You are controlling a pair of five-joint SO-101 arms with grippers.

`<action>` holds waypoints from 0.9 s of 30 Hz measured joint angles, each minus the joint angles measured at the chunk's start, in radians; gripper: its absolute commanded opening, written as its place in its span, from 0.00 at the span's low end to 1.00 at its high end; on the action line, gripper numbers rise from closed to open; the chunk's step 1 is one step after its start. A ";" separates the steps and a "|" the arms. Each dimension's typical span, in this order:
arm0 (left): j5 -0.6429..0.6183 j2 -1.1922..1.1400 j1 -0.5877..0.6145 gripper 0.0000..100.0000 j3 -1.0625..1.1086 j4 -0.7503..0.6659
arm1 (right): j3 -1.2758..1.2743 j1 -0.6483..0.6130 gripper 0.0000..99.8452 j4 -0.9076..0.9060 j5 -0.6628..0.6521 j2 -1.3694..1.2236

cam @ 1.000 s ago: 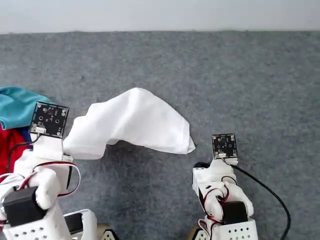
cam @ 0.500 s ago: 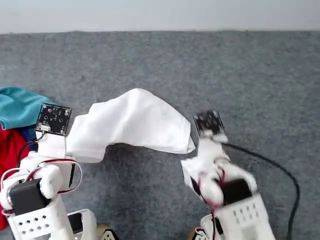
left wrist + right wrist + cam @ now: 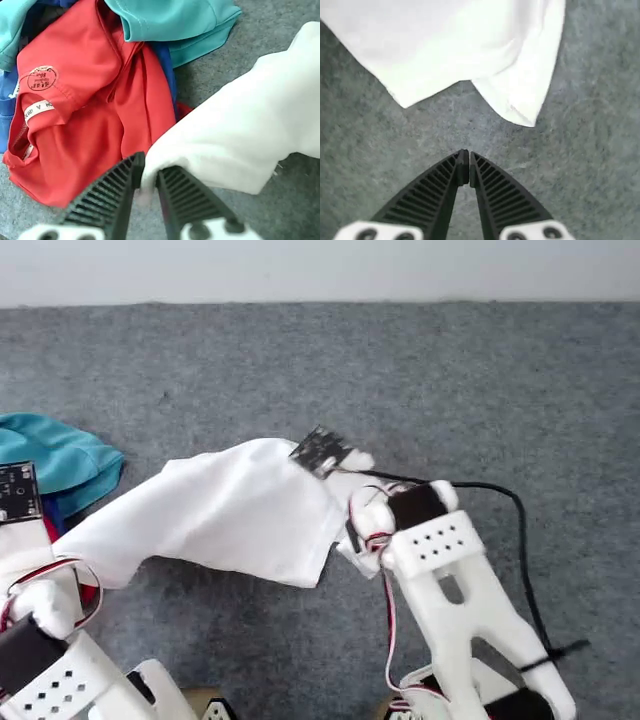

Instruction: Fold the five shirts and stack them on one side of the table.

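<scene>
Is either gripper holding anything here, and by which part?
The left gripper pinches the white shirt by a bunched corner. The right gripper is shut on nothing.

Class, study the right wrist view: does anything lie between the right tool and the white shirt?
Nothing visible does. The shut right tool hangs over bare grey table, and the white shirt has its edge just ahead of it.

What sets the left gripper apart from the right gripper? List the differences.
Hold: the left gripper is shut on an edge of the white shirt; the right gripper is shut on nothing.
Place: the left gripper is by the red shirt; the right gripper is over bare grey table, just off the white shirt.
Shared: both are black, ribbed and closed.
</scene>
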State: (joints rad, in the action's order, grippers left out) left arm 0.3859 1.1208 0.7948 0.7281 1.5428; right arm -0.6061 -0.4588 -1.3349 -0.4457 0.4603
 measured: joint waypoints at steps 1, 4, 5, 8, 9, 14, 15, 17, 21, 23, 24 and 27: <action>0.000 0.000 0.000 0.02 0.012 -0.009 | 0.000 -0.026 0.06 -0.014 -0.005 -0.015; 0.000 0.000 0.000 0.02 0.074 -0.051 | 0.000 -0.127 0.16 -0.037 -0.012 -0.074; 0.000 0.000 0.000 0.02 0.095 -0.061 | 0.000 -0.163 0.19 -0.038 -0.012 -0.095; 0.003 0.000 0.000 0.02 0.130 -0.087 | 0.006 -0.244 0.22 -0.037 -0.015 -0.167; 0.003 0.000 0.000 0.02 0.135 -0.091 | 0.021 -0.259 0.22 -0.032 -0.015 -0.195; 0.006 0.000 0.000 0.02 0.137 -0.091 | 0.140 -0.322 0.22 -0.029 -0.014 -0.350; 0.006 0.000 0.000 0.02 0.137 -0.091 | 0.170 -0.330 0.22 -0.029 -0.014 -0.384; 0.006 0.000 0.000 0.02 0.137 -0.091 | 0.235 -0.339 0.22 -0.029 -0.014 -0.454; 0.006 0.000 0.000 0.02 0.137 -0.091 | 0.338 -0.353 0.22 -0.028 -0.014 -0.608; 0.006 0.000 0.000 0.02 0.137 -0.091 | 0.377 -0.353 0.22 -0.026 -0.014 -0.683; 0.006 0.000 0.000 0.02 0.137 -0.091 | 0.394 -0.353 0.22 -0.028 -0.012 -0.717; 0.006 0.000 0.000 0.02 0.137 -0.091 | 0.443 -0.353 0.22 -0.025 -0.012 -0.801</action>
State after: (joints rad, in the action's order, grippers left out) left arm 0.3920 1.1208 0.7948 0.8646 1.4523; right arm -0.1626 -0.8117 -1.3594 -0.4580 -0.3406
